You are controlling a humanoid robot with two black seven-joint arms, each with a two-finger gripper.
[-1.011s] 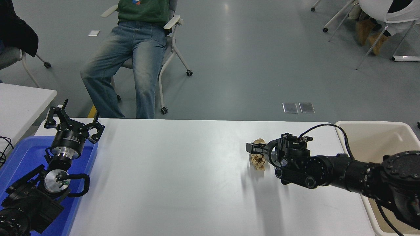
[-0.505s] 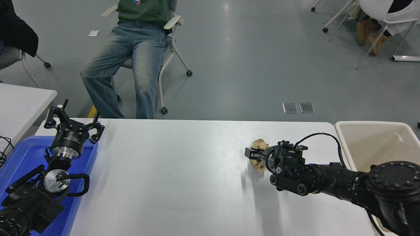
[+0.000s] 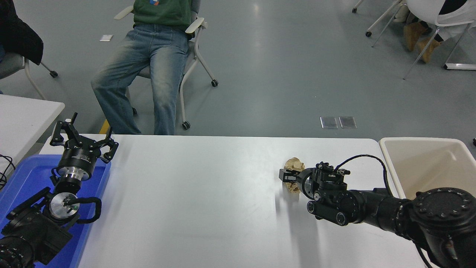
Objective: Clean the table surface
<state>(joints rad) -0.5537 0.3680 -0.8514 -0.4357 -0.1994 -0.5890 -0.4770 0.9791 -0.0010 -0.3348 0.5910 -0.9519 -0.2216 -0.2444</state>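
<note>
The table surface (image 3: 208,208) is a wide white top with rounded corners. A crumpled beige paper wad (image 3: 294,163) lies on it at the right of middle. My right gripper (image 3: 288,176) comes in from the lower right and sits low across the wad, so paper shows above and below it. I cannot see whether it grips the paper. My left gripper (image 3: 82,137) is parked at the lower left, open and empty, over the blue tray.
A beige plastic bin (image 3: 420,141) stands off the table's right end. A blue tray (image 3: 26,175) lies at the left edge. A smaller white table (image 3: 22,111) is at the far left. A person (image 3: 148,56) sits on a chair beyond the far edge.
My right arm has dropped lower, and the gripper has settled down over the paper wad. The wad has stayed in place. The left arm has not moved.
</note>
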